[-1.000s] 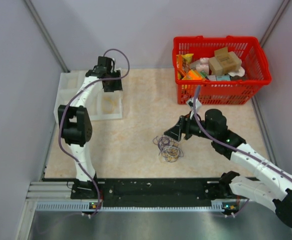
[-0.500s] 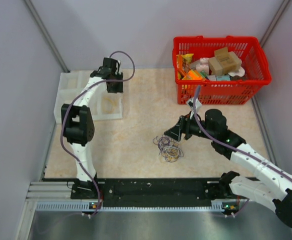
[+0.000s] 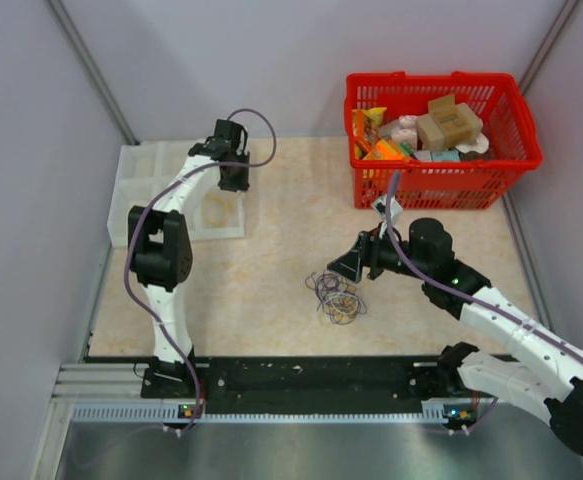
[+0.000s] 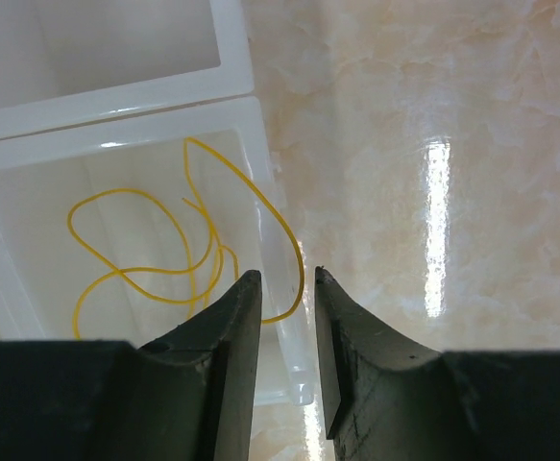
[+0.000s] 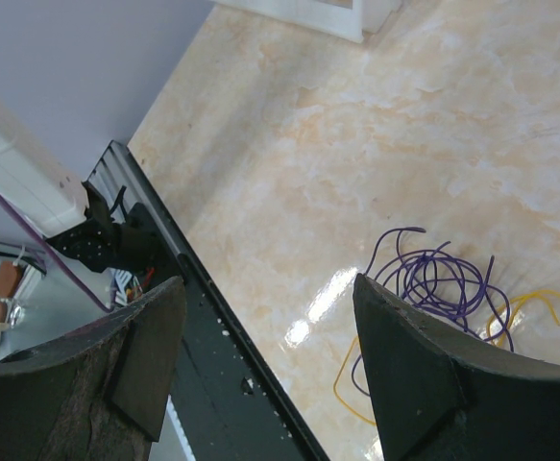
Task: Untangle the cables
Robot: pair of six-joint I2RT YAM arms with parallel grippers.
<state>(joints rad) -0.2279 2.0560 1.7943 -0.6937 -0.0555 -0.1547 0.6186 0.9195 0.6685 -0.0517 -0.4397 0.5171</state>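
The left gripper (image 4: 287, 280), its jaws narrowly parted and empty, hangs over the right wall of the white tray (image 4: 246, 115). One yellow cable (image 4: 145, 271) lies coiled in the compartment beneath it and to its left, and open tabletop (image 4: 433, 192) stretches to its right. The right gripper (image 5: 265, 288), spread wide, hovers high with the tangle of cables (image 5: 438, 279) well below it. The red basket (image 3: 441, 185) stands behind it.

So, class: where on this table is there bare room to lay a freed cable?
Bare marble lies between the white plastic compartment tray and the red plastic basket, and between the left arm and the tangle of thin purple and yellow cables. Crowded around that tangle and inside the basket.
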